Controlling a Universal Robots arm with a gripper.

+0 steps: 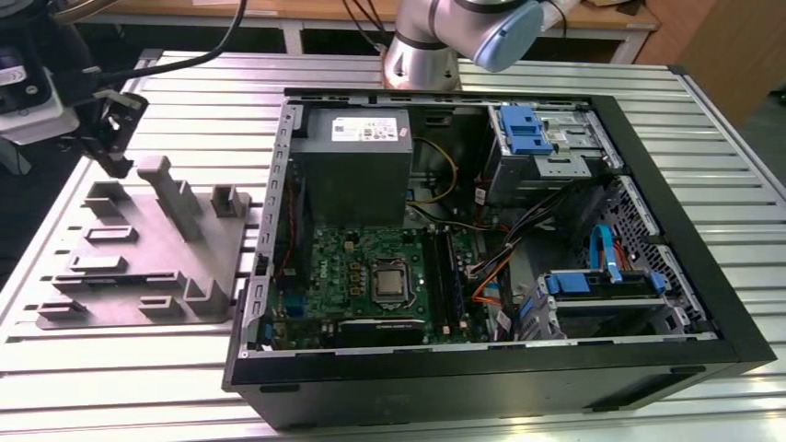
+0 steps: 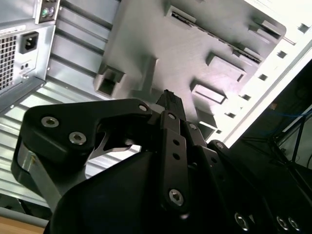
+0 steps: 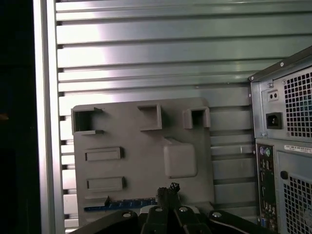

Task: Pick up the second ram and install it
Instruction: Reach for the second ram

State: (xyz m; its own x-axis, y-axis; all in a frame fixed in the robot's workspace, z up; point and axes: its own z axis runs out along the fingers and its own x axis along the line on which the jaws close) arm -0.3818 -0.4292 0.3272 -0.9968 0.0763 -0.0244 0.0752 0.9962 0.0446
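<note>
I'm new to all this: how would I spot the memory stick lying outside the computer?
Find the open black computer case; beside it, on the exterior view's left, lies a grey moulded tray. In the first wrist view the second ram is the thin strip across the tray, just by the gripper's tip, the one blue thing on an all-grey tray.

In the first wrist view the second ram appears as a long, thin blue strip, seen from its narrow edge. It sits in slotted holders on the grey plate, away from the border of the plate nearest to the gripper. One end sits in a grey slotted holder. The other end is hidden behind the gripper's black body.
</note>
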